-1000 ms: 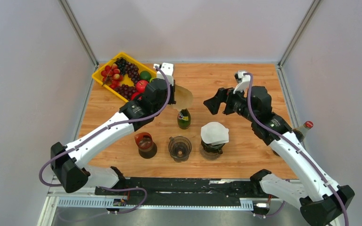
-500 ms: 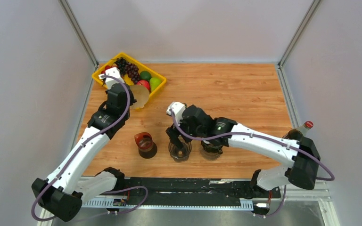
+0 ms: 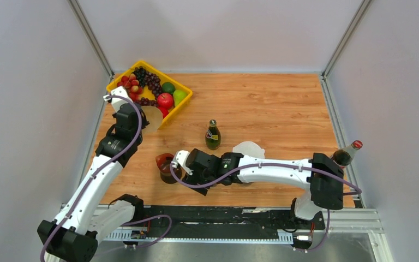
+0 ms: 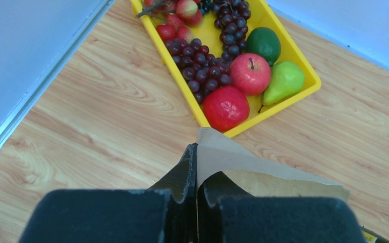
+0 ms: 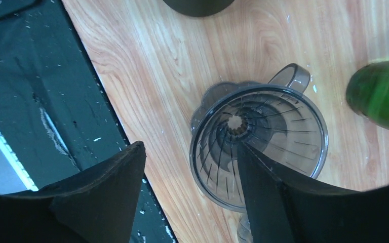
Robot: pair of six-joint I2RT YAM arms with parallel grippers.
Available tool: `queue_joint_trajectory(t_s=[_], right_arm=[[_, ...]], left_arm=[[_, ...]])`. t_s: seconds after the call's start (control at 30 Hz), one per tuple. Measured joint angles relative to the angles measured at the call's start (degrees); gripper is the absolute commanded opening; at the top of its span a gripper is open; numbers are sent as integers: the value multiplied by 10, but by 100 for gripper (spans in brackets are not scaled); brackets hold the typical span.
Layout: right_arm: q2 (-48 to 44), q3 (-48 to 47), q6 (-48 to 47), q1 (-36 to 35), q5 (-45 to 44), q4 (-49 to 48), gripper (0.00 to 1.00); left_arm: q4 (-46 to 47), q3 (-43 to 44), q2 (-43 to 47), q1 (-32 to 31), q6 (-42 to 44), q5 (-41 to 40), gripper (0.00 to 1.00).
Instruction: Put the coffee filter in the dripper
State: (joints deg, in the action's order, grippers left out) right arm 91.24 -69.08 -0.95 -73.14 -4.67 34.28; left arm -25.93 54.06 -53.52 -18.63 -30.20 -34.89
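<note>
My left gripper [image 3: 143,117] is shut on a tan paper coffee filter [image 3: 154,116] and holds it above the table beside the yellow fruit tray. The left wrist view shows the filter [image 4: 263,169] pinched between the closed fingers [image 4: 196,167]. The clear ribbed dripper [image 5: 261,136] stands near the table's front edge. In the top view my right arm hides it. My right gripper [image 5: 191,147] is open and empty above it, with one finger over the bowl and the other outside its rim. In the top view this gripper [image 3: 188,168] sits front centre.
The yellow tray [image 3: 124,72] of fruit stands back left. A green bottle [image 3: 213,136] stands mid-table, close behind the dripper. A red-brown cup [image 3: 166,164] is left of my right gripper. A white filter [image 3: 249,148] sits on another dripper. A red-capped bottle [image 3: 349,152] stands at the right edge.
My left arm carried the tan filter to the left, beside the tray. My right arm swung from back right down and left across the front, over the clear dripper.
</note>
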Motion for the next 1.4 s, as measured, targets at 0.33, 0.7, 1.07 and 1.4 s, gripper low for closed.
queue_joint_trajectory(t_s=[0.33, 0.7, 1.07, 1.4], right_arm=[[56, 0, 6, -1, -36, 7, 18], [38, -15, 2, -16, -121, 13, 0], [-24, -139, -76, -63, -173, 6, 0], [13, -208, -235, -81, -111, -27, 0]], left_arm=[[2, -18, 7, 8, -2, 14, 0], [10, -35, 9, 41, -3, 43, 0], [14, -41, 32, 45, -7, 59, 0], [4, -42, 44, 46, -38, 41, 0]])
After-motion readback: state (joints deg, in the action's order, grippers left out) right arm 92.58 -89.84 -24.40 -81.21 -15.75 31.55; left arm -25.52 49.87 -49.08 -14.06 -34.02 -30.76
